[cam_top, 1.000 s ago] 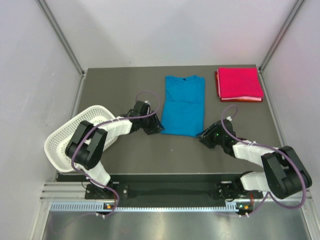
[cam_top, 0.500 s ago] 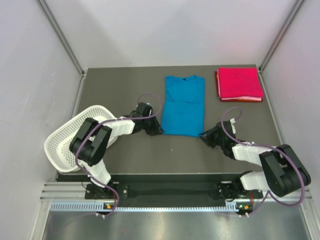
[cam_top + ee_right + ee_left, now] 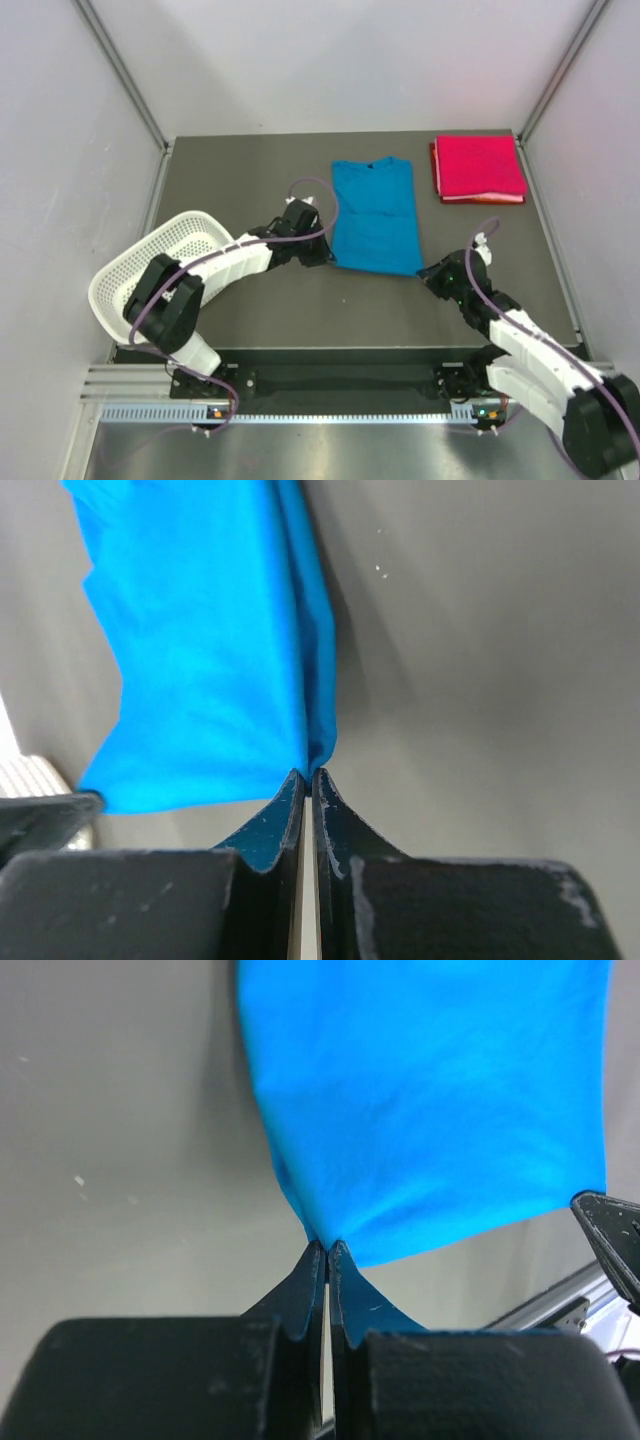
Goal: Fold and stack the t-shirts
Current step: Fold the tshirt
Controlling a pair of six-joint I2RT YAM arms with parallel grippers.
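Left hand (image 3: 327, 1245), right hand (image 3: 308, 773) pinch blue t-shirt (image 3: 375, 215) corners.

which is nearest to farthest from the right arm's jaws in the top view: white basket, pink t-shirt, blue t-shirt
1. blue t-shirt, table centre; its near right corner is pinched in the right jaws.
2. pink t-shirt, folded, far right corner.
3. white basket, far across at the near left edge.
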